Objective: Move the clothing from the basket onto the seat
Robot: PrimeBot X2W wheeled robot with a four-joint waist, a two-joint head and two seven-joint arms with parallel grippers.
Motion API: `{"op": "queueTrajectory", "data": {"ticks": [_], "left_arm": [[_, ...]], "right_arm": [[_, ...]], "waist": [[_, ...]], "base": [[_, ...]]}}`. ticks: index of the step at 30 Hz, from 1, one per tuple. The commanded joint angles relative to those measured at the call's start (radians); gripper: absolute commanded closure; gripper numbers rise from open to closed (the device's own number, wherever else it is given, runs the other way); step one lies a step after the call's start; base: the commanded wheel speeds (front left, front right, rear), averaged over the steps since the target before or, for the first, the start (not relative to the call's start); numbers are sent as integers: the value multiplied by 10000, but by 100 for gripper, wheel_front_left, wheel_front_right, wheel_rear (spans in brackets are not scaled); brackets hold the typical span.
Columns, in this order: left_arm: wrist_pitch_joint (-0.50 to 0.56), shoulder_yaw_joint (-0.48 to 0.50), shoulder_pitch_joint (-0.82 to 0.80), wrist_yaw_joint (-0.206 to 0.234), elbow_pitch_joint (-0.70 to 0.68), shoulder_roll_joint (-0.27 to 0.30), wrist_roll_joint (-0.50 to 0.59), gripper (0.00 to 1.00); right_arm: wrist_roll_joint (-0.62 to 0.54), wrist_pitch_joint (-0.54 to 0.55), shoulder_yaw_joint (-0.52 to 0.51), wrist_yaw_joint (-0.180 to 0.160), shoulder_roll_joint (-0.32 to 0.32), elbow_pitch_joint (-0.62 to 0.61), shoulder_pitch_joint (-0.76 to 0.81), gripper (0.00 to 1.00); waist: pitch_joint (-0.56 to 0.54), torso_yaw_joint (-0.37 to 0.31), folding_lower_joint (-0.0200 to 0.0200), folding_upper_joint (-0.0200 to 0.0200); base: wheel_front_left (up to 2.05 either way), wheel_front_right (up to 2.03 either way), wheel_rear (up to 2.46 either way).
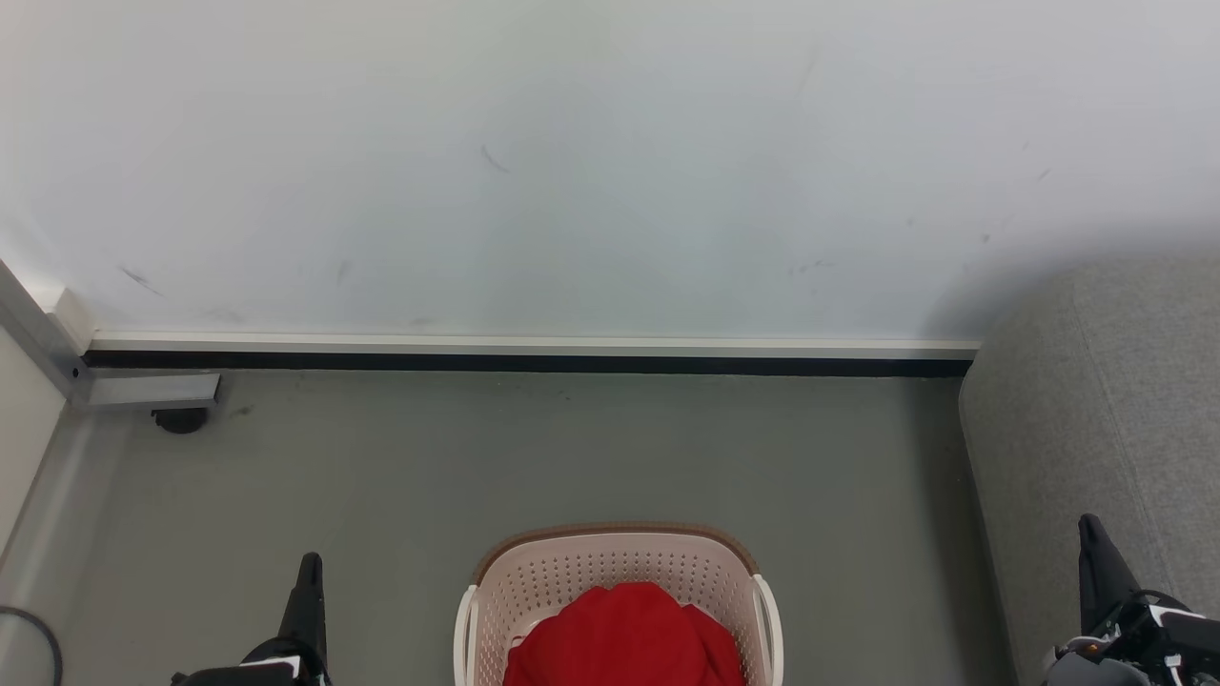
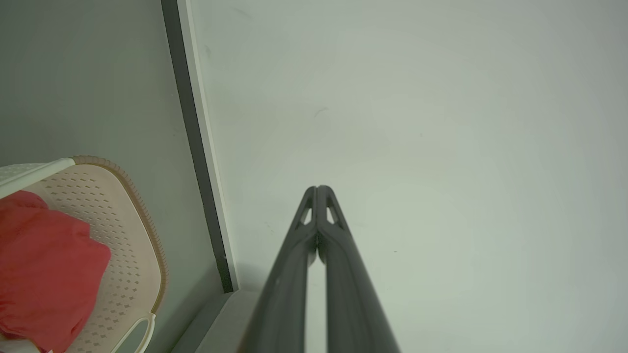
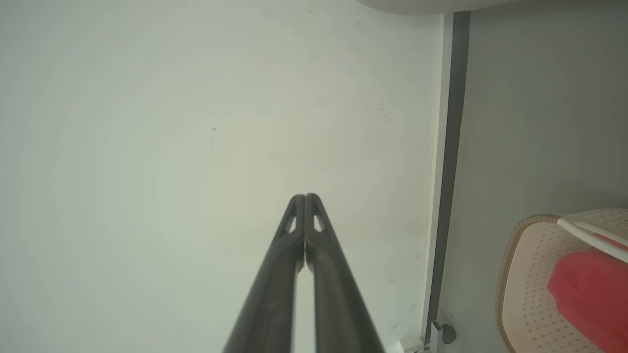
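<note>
Inside one basket [image 1: 610, 572], one clothing [image 1: 624, 638] heap.

The basket [image 1: 591, 572] was perforated cream plastic; the clothing [image 1: 624, 638] soft matt red cloth; the seat [image 1: 1096, 429] rough grey textured fabric.

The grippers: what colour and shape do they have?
The left gripper and right gripper look alike: two long dark grey fingers tapering to rounded tips, with a small triangular opening near each tip. In the head view the right base is black and white, with thin black cables.
</note>
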Motion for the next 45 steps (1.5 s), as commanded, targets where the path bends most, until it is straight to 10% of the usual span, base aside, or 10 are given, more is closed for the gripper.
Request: {"op": "queueTrajectory", "data": {"ticks": [1, 19, 20, 45], "left_arm": [[3, 4, -60, -28, 30, 5, -64, 100], [2, 4, -60, -28, 30, 5, -64, 100], [0, 0, 0, 0, 0, 0, 0, 0], [-591, -223, 910, 7, -606, 21, 1780, 0]], "right_arm": [[-9, 15, -13, 5, 37, -4, -23, 100], [-9, 15, -13, 5, 37, -4, -23, 100], [0, 0, 0, 0, 0, 0, 0, 0], [-1415, -1222, 1302, 1, -114, -40, 692, 0]], "waist": [[0, 0, 0, -1], [0, 0, 0, -1], [0, 0, 0, -1], [-81, -6, 0, -1]], "base": [[0, 0, 0], [0, 0, 0], [0, 0, 0], [0, 0, 0]]}}
